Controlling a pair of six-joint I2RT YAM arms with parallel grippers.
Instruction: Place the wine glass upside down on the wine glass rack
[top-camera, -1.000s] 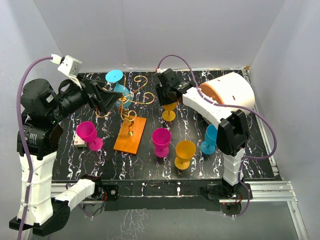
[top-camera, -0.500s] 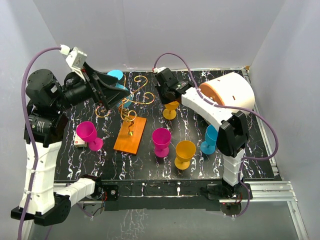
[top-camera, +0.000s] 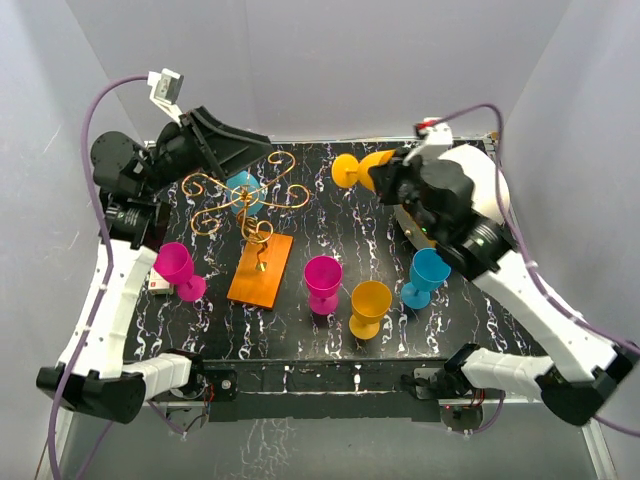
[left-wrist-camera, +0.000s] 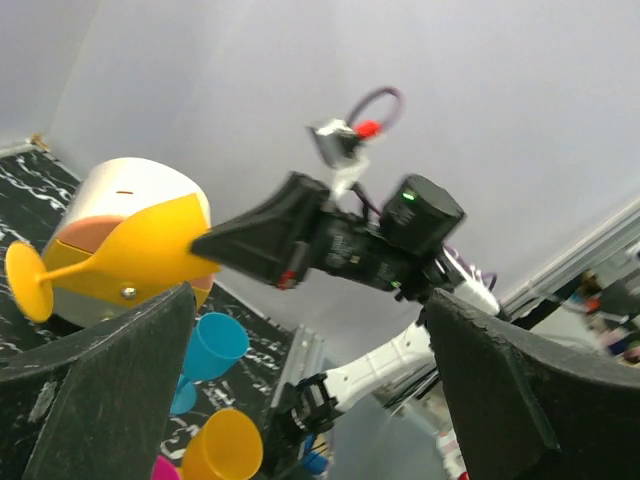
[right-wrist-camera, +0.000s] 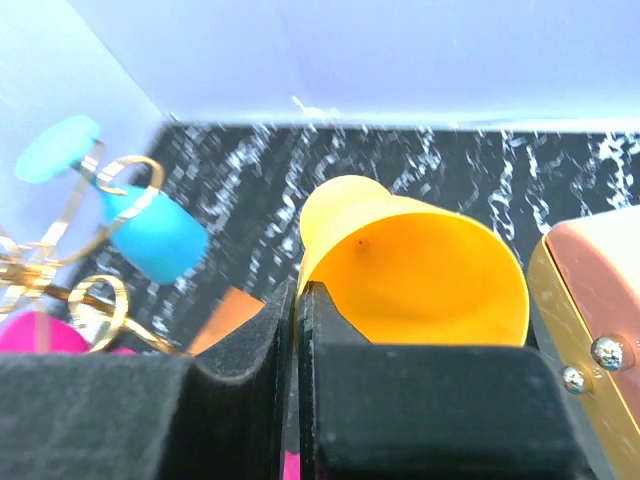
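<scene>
The gold wire wine glass rack (top-camera: 262, 196) stands on its orange base (top-camera: 262, 272) left of centre. A blue wine glass (top-camera: 243, 190) hangs upside down on it. My right gripper (top-camera: 388, 180) is shut on the rim of a yellow wine glass (top-camera: 358, 167) and holds it sideways in the air, right of the rack. In the right wrist view the jaws (right-wrist-camera: 300, 295) pinch the yellow bowl's wall (right-wrist-camera: 420, 265), with the rack (right-wrist-camera: 95, 290) and the blue glass (right-wrist-camera: 155, 235) to the left. My left gripper (top-camera: 250, 150) is open and empty, raised above the rack's left side.
A white-and-orange drum (top-camera: 478, 180) sits at the back right. On the table stand a magenta glass (top-camera: 178, 270) beside a small white box, a magenta glass (top-camera: 323, 282), a yellow glass (top-camera: 369, 305) and a blue glass (top-camera: 425, 275).
My right arm lifted the yellow glass off the table and swung it up and right, tipping it sideways. My left arm rose away from the rack, leaving the blue glass hanging there.
</scene>
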